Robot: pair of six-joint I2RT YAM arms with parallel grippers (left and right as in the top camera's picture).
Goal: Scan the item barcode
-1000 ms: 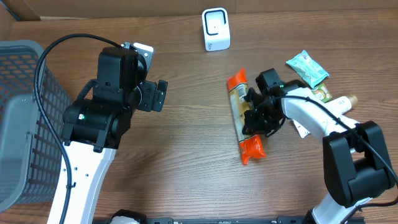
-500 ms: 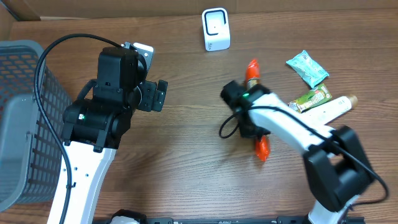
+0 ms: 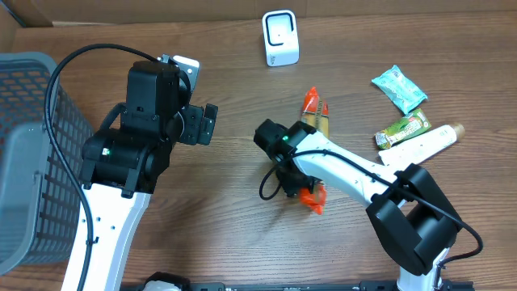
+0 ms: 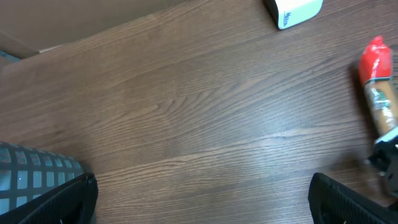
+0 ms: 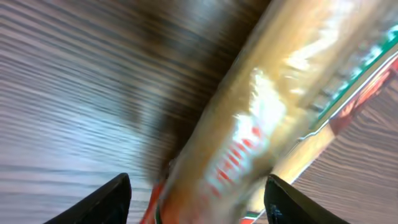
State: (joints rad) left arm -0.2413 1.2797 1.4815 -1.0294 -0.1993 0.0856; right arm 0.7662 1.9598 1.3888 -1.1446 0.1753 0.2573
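Observation:
The item, a long orange-ended snack packet (image 3: pixel 311 103), lies on the wooden table under my right gripper (image 3: pixel 291 166), with its ends showing above and below the wrist. The right wrist view shows the packet (image 5: pixel 261 118) blurred and diagonal between the right gripper's (image 5: pixel 199 200) spread jaws, which are open around it. A white barcode scanner (image 3: pixel 280 38) stands at the back centre. My left gripper (image 3: pixel 202 123) hovers left of centre, open and empty. In the left wrist view the left gripper (image 4: pixel 202 205) looks at bare wood, with the packet (image 4: pixel 379 87) at right and the scanner (image 4: pixel 295 9) at top.
A grey mesh basket (image 3: pixel 24 153) fills the left edge. At the right lie a teal packet (image 3: pixel 400 87), a green packet (image 3: pixel 402 128) and a white tube (image 3: pixel 428 141). A cardboard wall runs along the back.
My right arm has swung left toward the table's centre, dragging the orange packet with it. Its jaws have spread apart from a tight grip. The left arm has not moved.

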